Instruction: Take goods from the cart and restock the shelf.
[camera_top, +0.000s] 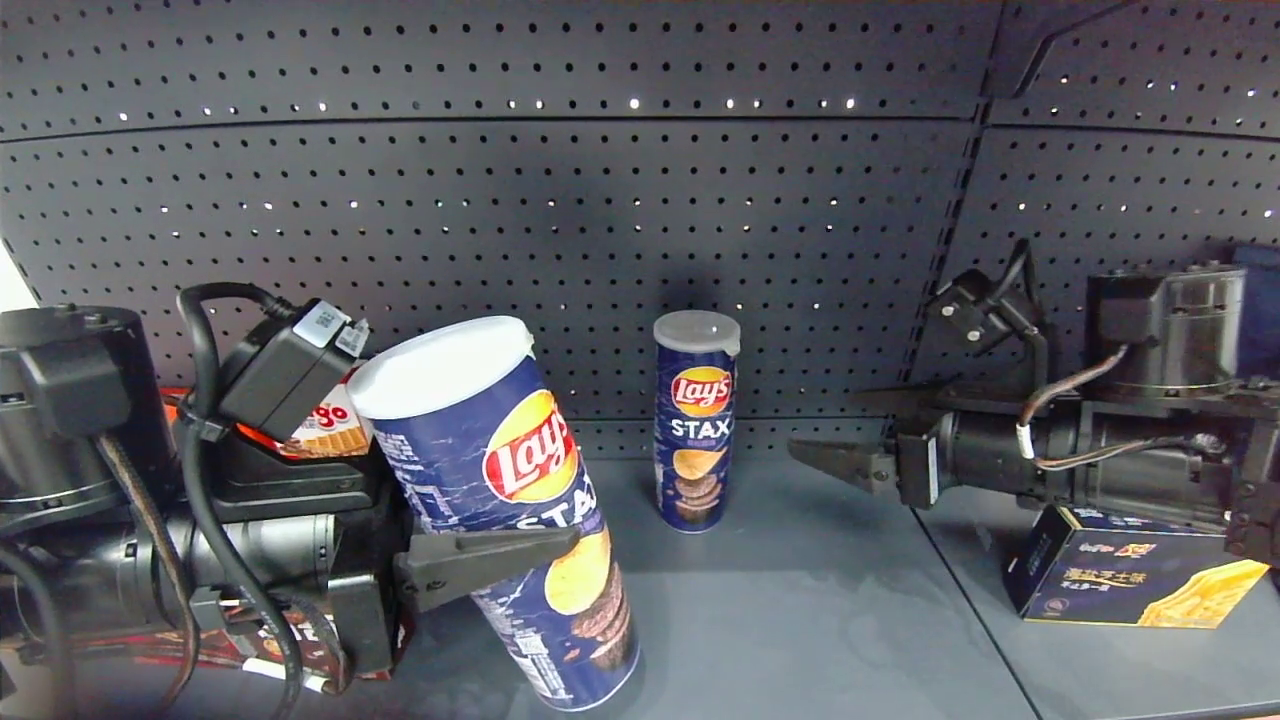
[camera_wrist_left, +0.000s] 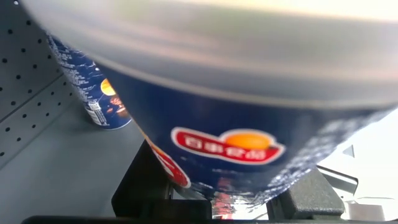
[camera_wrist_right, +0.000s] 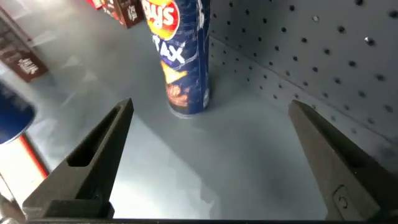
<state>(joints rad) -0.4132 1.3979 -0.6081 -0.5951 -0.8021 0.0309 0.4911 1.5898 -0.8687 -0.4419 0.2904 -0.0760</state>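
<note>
**Operator:** What was on my left side?

**Observer:** At the far left of the shelf (camera_top: 800, 610), a red-and-white snack box (camera_top: 335, 420) sat behind your left gripper (camera_top: 520, 540). Its fingers (camera_top: 480, 565) were clamped around a blue chips can (camera_top: 470, 440) with a white lid, gripping it about halfway down. The can was tilted, with the lid leaning left and the base lower, near the front of the shelf. I could not tell whether the base touched the shelf. In your left wrist view the can's wall (camera_wrist_left: 249, 112) lay right across the lens.

**Operator:** And in the middle?

**Observer:** A second can (camera_top: 696, 420) of the same kind stood upright on the shelf, close to the pegboard (camera_top: 600, 200) at the back. It was well apart from the one you held, and nothing touched it. It also showed past the held can in your left wrist view (camera_wrist_left: 93, 93).

**Operator:** What about my right arm?

**Observer:** Your right gripper (camera_top: 835, 425) hung above the shelf to the right of the upright can, pointing toward it. Its fingers (camera_wrist_right: 93, 155) were spread wide and held nothing. That can (camera_wrist_right: 180, 56) stood ahead of them, not between them. Farther right, a dark box (camera_top: 1130, 580) with a yellow picture lay flat on the shelf beneath your right arm.
</note>
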